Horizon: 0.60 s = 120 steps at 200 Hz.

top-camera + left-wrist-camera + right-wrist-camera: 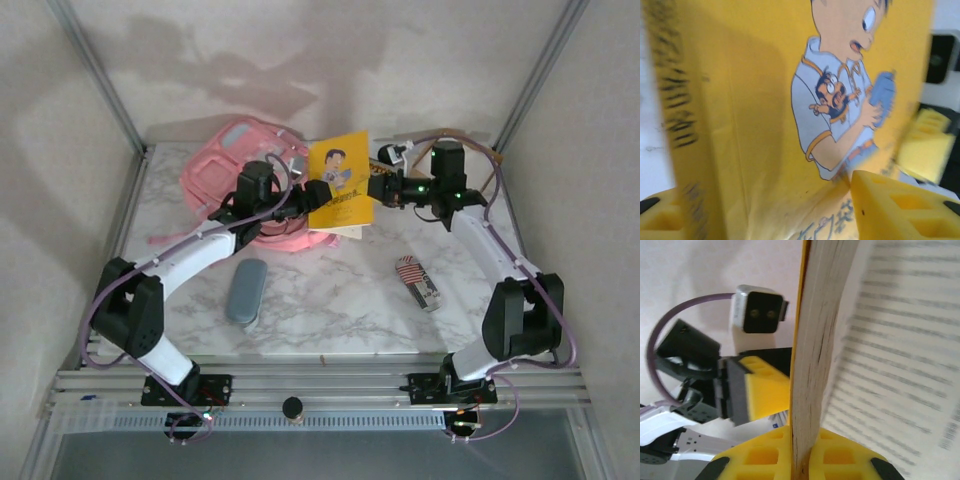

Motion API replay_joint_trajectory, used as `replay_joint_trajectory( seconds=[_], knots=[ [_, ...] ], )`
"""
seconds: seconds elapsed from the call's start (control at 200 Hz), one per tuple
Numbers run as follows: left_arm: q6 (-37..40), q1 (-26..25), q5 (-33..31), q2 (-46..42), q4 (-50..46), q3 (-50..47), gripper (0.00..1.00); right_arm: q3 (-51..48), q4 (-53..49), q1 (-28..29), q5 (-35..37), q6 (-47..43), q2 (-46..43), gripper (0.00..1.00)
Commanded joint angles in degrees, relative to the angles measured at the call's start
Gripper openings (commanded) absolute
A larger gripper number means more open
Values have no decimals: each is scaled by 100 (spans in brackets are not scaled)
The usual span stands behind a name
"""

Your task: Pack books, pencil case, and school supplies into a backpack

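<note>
Top view: white marble-veined desk (330,310) in a booth of pale fabric walls and aluminium posts (100,80). The pink backpack (240,170) lies at the far left-centre, the grey-blue pencil case (246,290) flat at front left, and the flag-striped pack (417,281) flat toward the right. The yellow book (340,185) is held up just beside the backpack's right side, between left claw (308,195) and right claw (378,187).

Left wrist view: the book's cartoon cover stands between the left claw's yellow fingers (900,210), which straddle it; whether they grip it cannot be told.

Right wrist view: the right claw's yellow fingers (760,457) are pinched on the book's page edge, with pale wall behind.
</note>
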Motion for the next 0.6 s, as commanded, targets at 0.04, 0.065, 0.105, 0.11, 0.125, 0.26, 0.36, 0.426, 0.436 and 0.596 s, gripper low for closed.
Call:
replay_joint_trajectory(
  seconds=[0.04,0.065,0.105,0.11,0.125,0.26,0.36,0.426,0.436,0.596],
  knots=[
    [-68,-164,489,-520,603,-72,45,895,-1169,48,236,-996,512,6],
    [-41,-160,446,-560,561,-96,43,972,-1214,54,260,-1010,572,5],
    [-25,-162,377,-603,529,-126,38,1078,-1296,51,308,-1043,651,5],
    [-25,-161,375,-607,529,-128,37,1093,-1313,46,324,-1049,652,5],
    [-23,-160,365,-611,529,-141,36,1136,-1355,49,375,-1087,669,5],
    [-42,-159,256,-653,529,-208,24,1397,-1688,49,666,-1276,782,5],
    [-51,-159,167,-622,529,-195,22,1479,-1750,54,833,-1270,738,10],
    [-76,-159,163,-585,533,-182,17,1485,-1774,51,949,-1261,667,12],
    [-90,-159,157,-579,554,-186,16,1481,-1776,54,952,-1256,654,13],
    [-652,-192,-266,-636,1315,-394,0,1161,-1466,-4,1143,-905,301,41]
  ],
)
